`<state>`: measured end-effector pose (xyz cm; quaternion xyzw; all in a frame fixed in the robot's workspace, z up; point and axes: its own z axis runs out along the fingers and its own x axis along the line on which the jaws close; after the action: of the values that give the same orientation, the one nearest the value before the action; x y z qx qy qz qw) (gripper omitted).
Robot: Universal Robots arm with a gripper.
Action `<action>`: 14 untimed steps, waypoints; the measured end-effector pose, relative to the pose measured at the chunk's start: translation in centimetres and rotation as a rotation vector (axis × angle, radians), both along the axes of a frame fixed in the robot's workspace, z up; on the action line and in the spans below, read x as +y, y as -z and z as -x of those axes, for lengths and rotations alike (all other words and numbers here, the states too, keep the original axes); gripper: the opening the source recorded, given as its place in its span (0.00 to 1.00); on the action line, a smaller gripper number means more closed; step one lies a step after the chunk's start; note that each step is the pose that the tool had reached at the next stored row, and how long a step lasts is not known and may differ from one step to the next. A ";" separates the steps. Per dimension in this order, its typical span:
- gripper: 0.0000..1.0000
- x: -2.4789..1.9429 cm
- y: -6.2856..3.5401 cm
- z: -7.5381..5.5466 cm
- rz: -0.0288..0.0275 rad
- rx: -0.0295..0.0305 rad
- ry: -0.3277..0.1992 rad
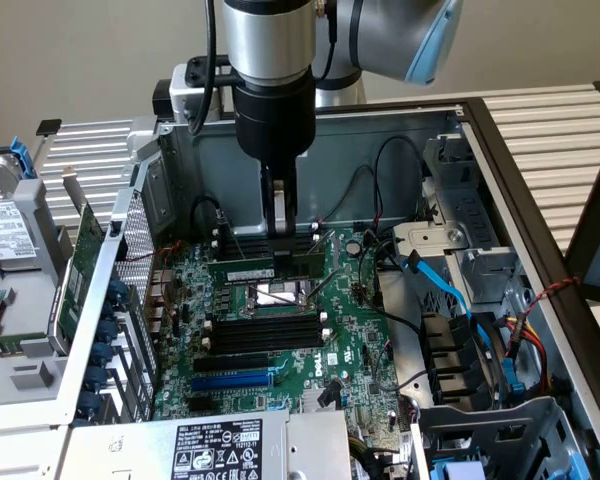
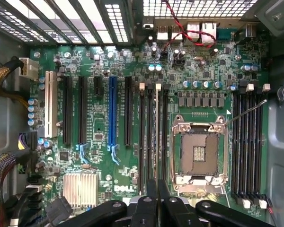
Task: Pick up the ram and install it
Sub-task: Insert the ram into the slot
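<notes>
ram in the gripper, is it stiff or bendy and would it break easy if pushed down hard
Probably stiff: the ram runs straight end to end though the gripper pinches it near the middle. Likely light, since it is a thin, narrow board. Probably fragile: a bare circuit board held on edge could crack or tilt if pushed unevenly.

A long, narrow green ram (image 1: 248,268) stick with a white label strip along its face stands on its thin edge, lengthwise and level, low over the motherboard (image 2: 85,61). The gripper (image 1: 280,236) pinches its top edge near the middle. From the wrist view the ram (image 2: 156,127) is a pale thin line lying along the black memory slots (image 2: 143,137) beside the processor socket (image 2: 199,151). Whether it is seated is unclear.
</notes>
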<state>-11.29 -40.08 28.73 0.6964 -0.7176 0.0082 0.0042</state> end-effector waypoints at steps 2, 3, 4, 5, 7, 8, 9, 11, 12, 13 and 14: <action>0.13 0.00 0.12 0.1 0.0038 0.0000 0.000; 0.13 -0.01 0.16 0.1 0.0060 0.0000 -0.001; 0.13 -0.04 0.19 0.1 0.0080 0.0003 -0.003; 0.13 -0.07 0.22 0.1 0.0097 0.0005 -0.004; 0.13 -0.12 0.33 0.1 0.0120 0.0008 -0.007; 0.13 -0.13 0.40 0.1 0.0126 0.0010 -0.008; 0.13 -0.13 0.50 0.1 0.0129 0.0010 -0.008; 0.13 -0.13 0.67 0.1 0.0130 0.0011 -0.009; 0.13 -0.13 0.76 0.1 0.0129 0.0010 -0.009; 0.13 -0.13 0.84 0.1 0.0129 0.0010 -0.009; 0.13 -0.13 0.93 0.1 0.0130 0.0011 -0.010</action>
<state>-11.40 -40.21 27.80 0.6998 -0.7142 0.0125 0.0091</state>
